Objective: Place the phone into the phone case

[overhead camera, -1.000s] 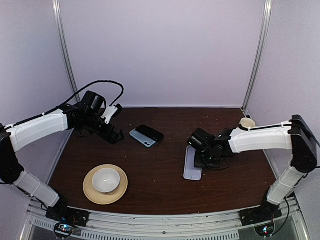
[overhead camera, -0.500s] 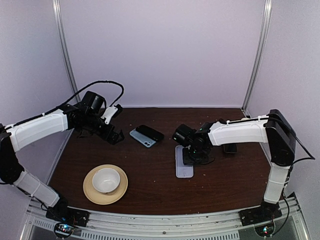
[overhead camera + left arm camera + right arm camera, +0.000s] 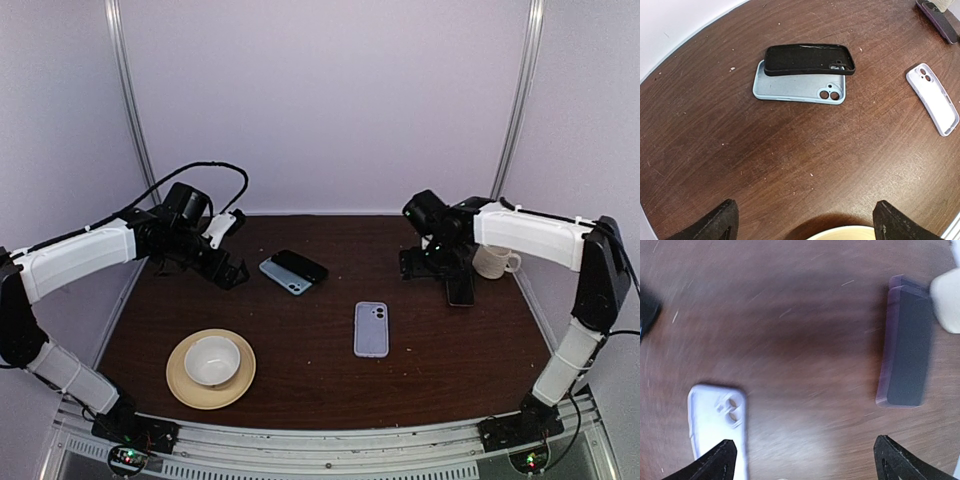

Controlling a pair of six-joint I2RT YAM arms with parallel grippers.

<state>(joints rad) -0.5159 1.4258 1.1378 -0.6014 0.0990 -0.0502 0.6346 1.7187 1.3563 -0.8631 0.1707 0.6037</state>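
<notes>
Spotted the glossy dark slab phone right beside the cream mug, ahead of the right gripper with its wide-open, empty jaws, long axis pointing away from them, so probably that arm's pickup. Found the thin black phone case lying partly on a light-blue one, far across the desk from the mug, facing the left gripper, jaws equally wide and empty. Can't trust the phone's purplish rim in that smeared wrist view.

Dark brown wooden table enclosed by plain pale lavender walls.
</notes>
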